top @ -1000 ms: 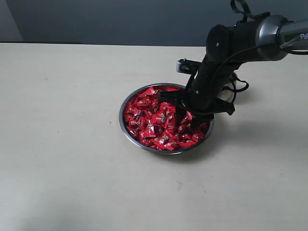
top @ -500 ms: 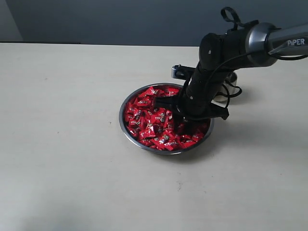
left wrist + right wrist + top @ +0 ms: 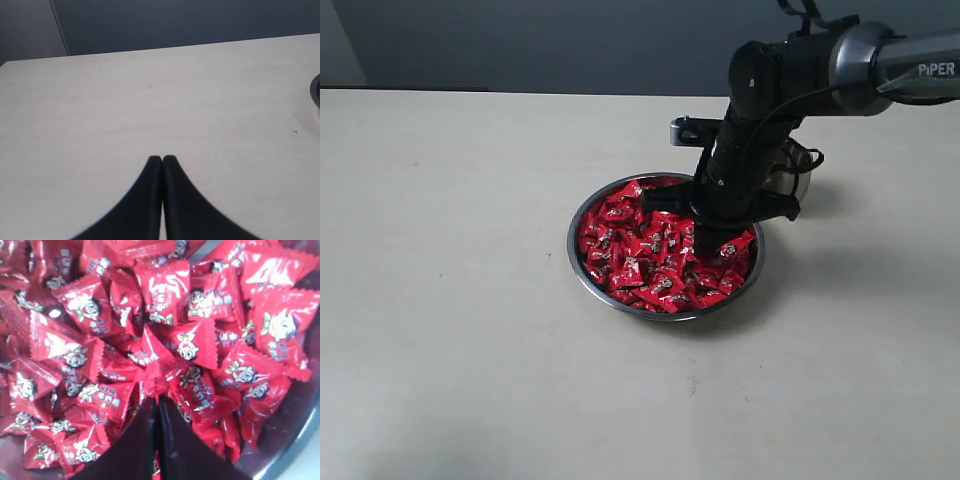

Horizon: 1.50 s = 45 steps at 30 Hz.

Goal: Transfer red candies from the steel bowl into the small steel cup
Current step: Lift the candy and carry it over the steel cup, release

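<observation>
The steel bowl sits mid-table, heaped with red candies. My right gripper reaches down into the bowl's right side. In the right wrist view my right gripper is shut, pinching the crinkled wrapper of a red candy at its tips, with more red candies all around. The small steel cup stands behind the bowl, mostly hidden by the right arm. My left gripper is shut with nothing in it, over bare table, and it does not show in the exterior view.
The beige table spreads wide on the left and in front of the bowl. A dark wall runs along the table's far edge. A sliver of the bowl's rim shows in the left wrist view.
My right gripper went from wide open to shut among the candies, and the arm shifted a little toward the back of the bowl. The cup now peeks out behind the arm.
</observation>
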Available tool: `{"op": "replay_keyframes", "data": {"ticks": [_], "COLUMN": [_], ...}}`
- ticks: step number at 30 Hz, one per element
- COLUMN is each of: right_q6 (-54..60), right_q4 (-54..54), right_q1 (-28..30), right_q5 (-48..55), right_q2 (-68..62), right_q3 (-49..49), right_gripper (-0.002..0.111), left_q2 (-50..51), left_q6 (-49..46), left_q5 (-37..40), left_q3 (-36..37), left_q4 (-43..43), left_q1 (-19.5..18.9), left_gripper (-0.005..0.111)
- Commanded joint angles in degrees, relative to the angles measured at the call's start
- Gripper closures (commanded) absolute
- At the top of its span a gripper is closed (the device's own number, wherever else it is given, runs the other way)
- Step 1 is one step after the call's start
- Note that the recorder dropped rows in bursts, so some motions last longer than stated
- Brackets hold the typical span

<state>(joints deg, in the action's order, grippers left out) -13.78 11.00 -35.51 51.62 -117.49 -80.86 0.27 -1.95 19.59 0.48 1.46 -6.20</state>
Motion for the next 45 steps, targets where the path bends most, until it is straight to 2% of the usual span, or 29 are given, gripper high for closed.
{"op": "replay_keyframes", "data": {"ticks": [1,8,12,15,19,24,28,30,45], "right_q6": [1.5,3.8,3.9,3.9,3.9,5.7,12.4,13.2,15.7], "right_q4": [-2.1,-5.4,-13.4,-24.0,-30.3,-27.7,-17.7,-16.2,-11.8], "right_q1": [0.1,0.1,0.2,0.2,3.2,9.6,15.1,16.4,16.0], "right_q5": [3.6,7.8,10.1,11.5,12.7,10.8,10.1,10.2,10.8], "right_q2": [0.1,1.0,3.1,4.1,4.1,3.9,2.9,1.6,-5.1], "right_q3": [-3.2,-7.3,-11.1,-14.7,-20.7,-24.0,-24.3,-24.3,-24.3], "right_gripper": [0.108,0.108,0.108,0.108,0.109,0.109,0.109,0.109,0.109], "left_q2": [-0.3,-0.3,-0.3,-0.3,-0.3,-0.3,-0.3,-0.3,-0.3], "left_q6": [0.3,0.3,0.3,0.3,0.3,0.3,0.3,0.3,0.3], "left_q5": [-0.4,-0.4,-0.4,-0.4,-0.4,-0.4,-0.4,-0.4,-0.4], "left_q3": [-0.5,-0.5,-0.5,-0.5,-0.5,-0.5,-0.5,-0.5,-0.5], "left_q4": [0.1,0.1,0.1,0.1,0.1,0.1,0.1,0.1,0.1], "left_q1": [0.0,0.0,0.0,0.0,0.0,0.0,0.0,0.0,0.0], "left_gripper": [0.106,0.106,0.106,0.106,0.106,0.106,0.106,0.106,0.106]}}
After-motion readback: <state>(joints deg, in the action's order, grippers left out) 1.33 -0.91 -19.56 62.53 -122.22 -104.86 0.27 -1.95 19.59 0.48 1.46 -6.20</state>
